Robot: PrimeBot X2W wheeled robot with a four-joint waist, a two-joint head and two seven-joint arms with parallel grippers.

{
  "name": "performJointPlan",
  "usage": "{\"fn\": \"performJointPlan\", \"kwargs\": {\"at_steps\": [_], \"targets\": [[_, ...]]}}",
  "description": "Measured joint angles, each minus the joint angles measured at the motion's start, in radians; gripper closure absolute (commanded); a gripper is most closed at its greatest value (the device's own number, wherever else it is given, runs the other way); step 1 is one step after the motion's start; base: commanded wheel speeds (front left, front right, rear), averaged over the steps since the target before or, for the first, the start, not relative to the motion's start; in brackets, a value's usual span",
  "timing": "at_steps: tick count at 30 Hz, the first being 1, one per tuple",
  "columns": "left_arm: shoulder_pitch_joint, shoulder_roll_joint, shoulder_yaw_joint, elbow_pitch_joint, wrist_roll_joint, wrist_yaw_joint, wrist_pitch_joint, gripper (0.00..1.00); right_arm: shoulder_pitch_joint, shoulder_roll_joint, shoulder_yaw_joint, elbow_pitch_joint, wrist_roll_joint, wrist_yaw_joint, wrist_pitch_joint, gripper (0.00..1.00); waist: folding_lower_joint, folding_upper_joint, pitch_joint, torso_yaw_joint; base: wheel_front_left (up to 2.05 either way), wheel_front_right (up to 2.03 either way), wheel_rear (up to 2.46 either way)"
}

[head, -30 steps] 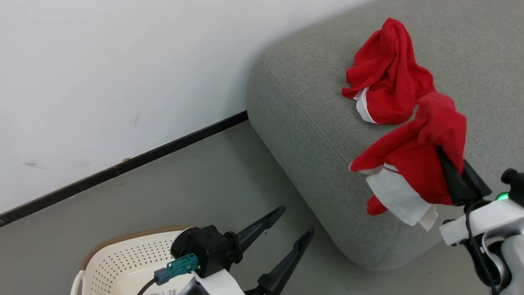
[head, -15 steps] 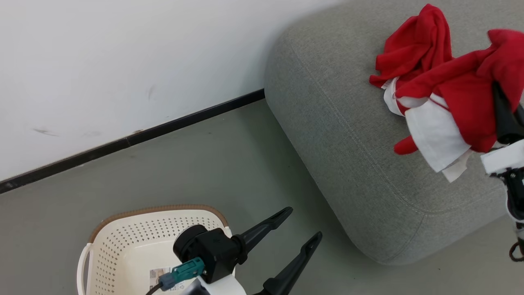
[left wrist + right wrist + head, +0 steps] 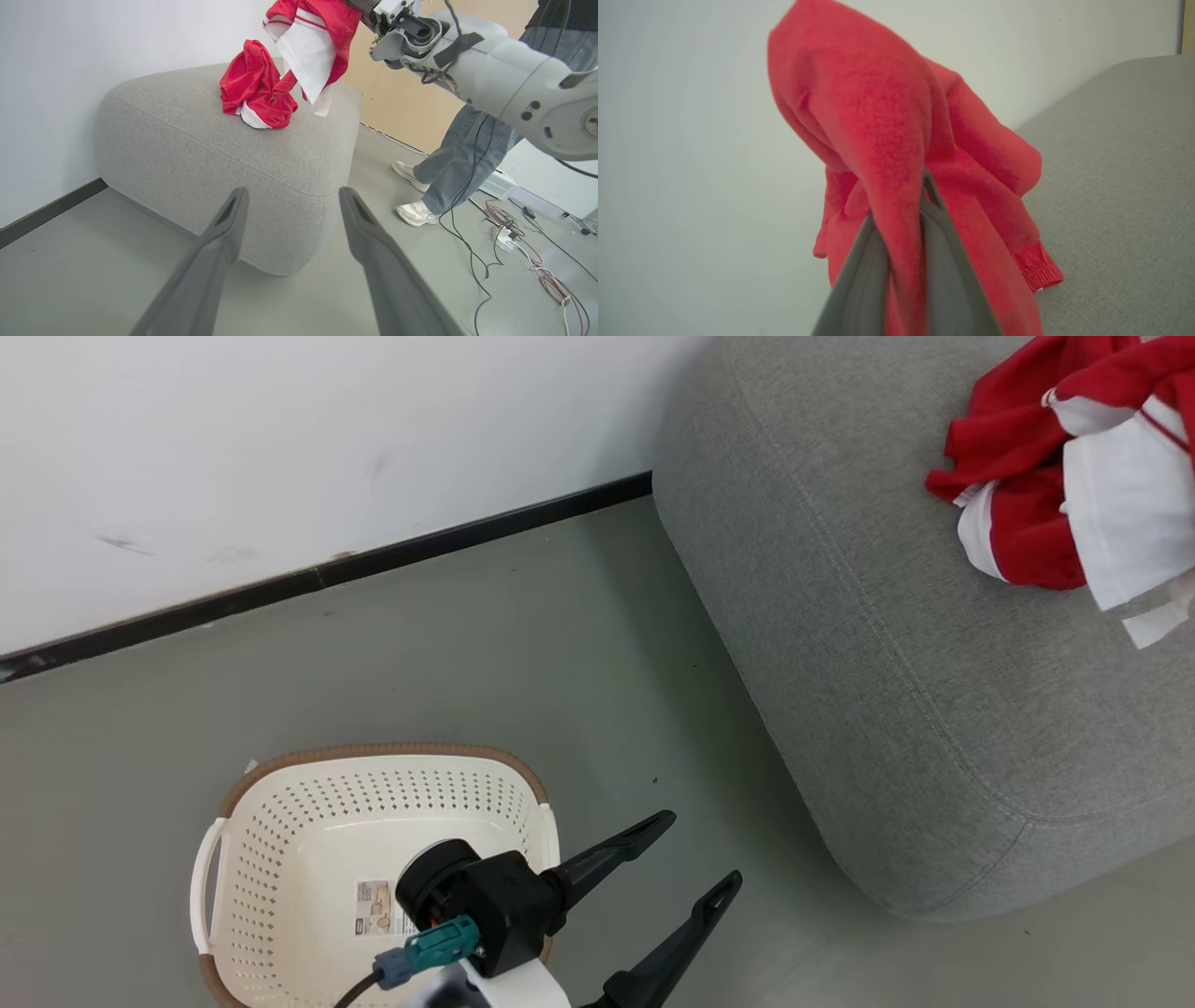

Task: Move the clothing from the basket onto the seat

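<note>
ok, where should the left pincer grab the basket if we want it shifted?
Probably the brown rim of the basket, on its far side, coming straight down with one finger inside and one outside. It stands upright and open-topped on the floor, so the thin wall is exposed from above. The open left pincer hovers near its right end.

— What do we see standing on the grey floor (image 3: 420,663)?
— We see the cream laundry basket (image 3: 373,749) on it, and the grey upholstered seat (image 3: 887,663) well apart to the basket's right, close to the wall (image 3: 280,448).
— Do we find anything else down there?
— Beyond the seat we find loose cables (image 3: 514,242) and a person's white shoes (image 3: 413,212).
— And on the seat itself?
— We see one crumpled red garment (image 3: 254,84) with a white band lying on its top.
</note>
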Motion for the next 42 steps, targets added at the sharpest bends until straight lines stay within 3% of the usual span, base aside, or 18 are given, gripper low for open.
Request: {"fn": "performJointPlan", "kwargs": {"at_steps": [9, 27, 42], "targets": [[-0.027, 0.015, -0.002, -0.015, 0.000, -0.007, 0.018, 0.00, -0.094, -0.012, -0.076, 0.066, 0.029, 0.000, 0.001, 1.00, 0.0000, 0.0000, 0.053, 0.027, 0.00, 0.00, 0.00], [-0.048, 0.042, 0.010, -0.035, 0.000, -0.007, 0.053, 0.00, -0.222, -0.113, -0.179, 0.212, -0.006, 0.000, 0.003, 1.00, 0.0000, 0.0000, 0.171, 0.066, 0.00, 0.00, 0.00], [-0.048, 0.081, 0.030, -0.099, 0.007, 0.010, 0.096, 0.00, -0.226, -0.069, -0.182, 0.294, -0.014, 0.000, -0.047, 1.00, 0.0000, 0.0000, 0.297, 0.081, 0.00, 0.00, 0.00]]}}
